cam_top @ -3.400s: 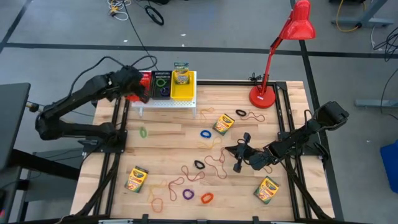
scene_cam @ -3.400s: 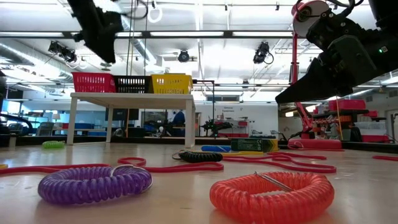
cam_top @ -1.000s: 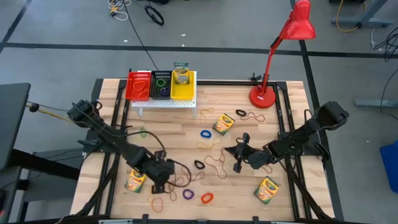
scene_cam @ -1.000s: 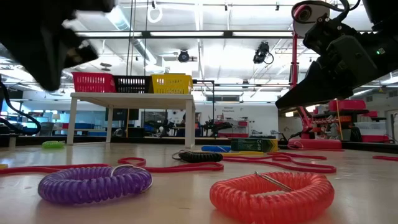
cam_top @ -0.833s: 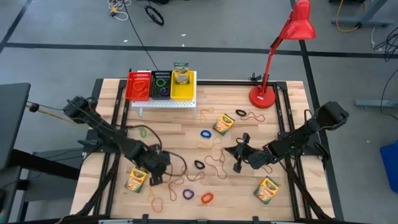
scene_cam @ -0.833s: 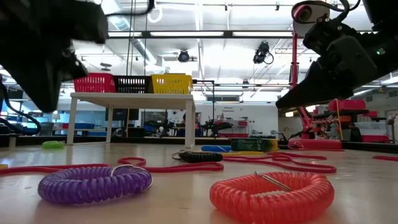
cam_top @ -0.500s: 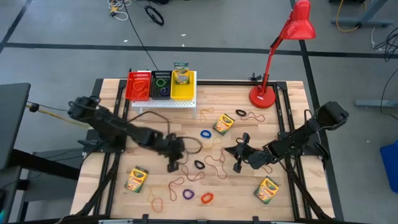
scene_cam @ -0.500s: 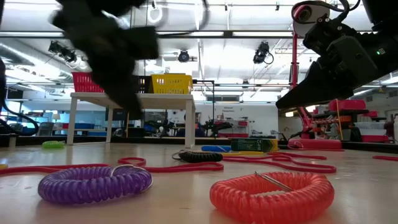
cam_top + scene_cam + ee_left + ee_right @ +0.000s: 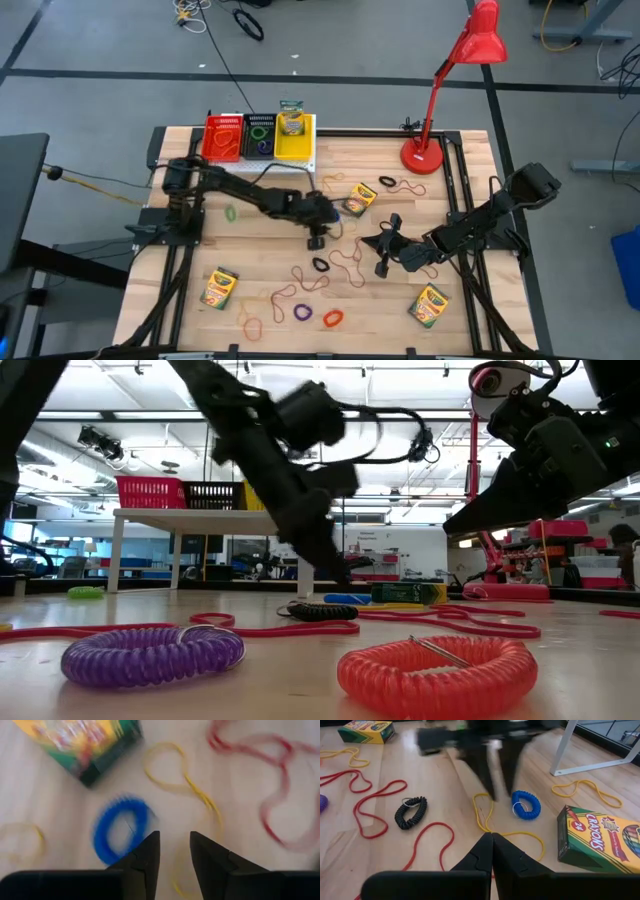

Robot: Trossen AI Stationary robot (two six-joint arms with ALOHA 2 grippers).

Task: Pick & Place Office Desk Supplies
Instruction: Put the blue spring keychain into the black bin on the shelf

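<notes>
My left gripper (image 9: pixel 318 240) (image 9: pixel 174 855) hangs open over the middle of the table, pointing down at a slant. Its fingertips stand just beside a blue coiled loop (image 9: pixel 120 835) (image 9: pixel 526 804) that lies flat on the wood, and nothing is between them. A crayon box (image 9: pixel 358 198) (image 9: pixel 85 745) and a yellow rubber band (image 9: pixel 185 780) lie close by. My right gripper (image 9: pixel 370 242) (image 9: pixel 491 851) waits shut to the right of the middle, above the table. A black loop (image 9: pixel 320 265), a purple loop (image 9: pixel 150 655) and an orange loop (image 9: pixel 435 675) lie nearer the front edge.
Red, black and yellow baskets sit on a white stand (image 9: pixel 262 165) at the far left. A red desk lamp (image 9: pixel 425 155) stands at the far right. Two more crayon boxes (image 9: pixel 219 288) (image 9: pixel 430 305) lie near the front. Reddish rubber bands (image 9: pixel 345 265) trail across the middle.
My left gripper has swung from the table's near left, by the crayon box there, toward the far right to the middle, and has sunk beside the blue loop. My right arm has kept still.
</notes>
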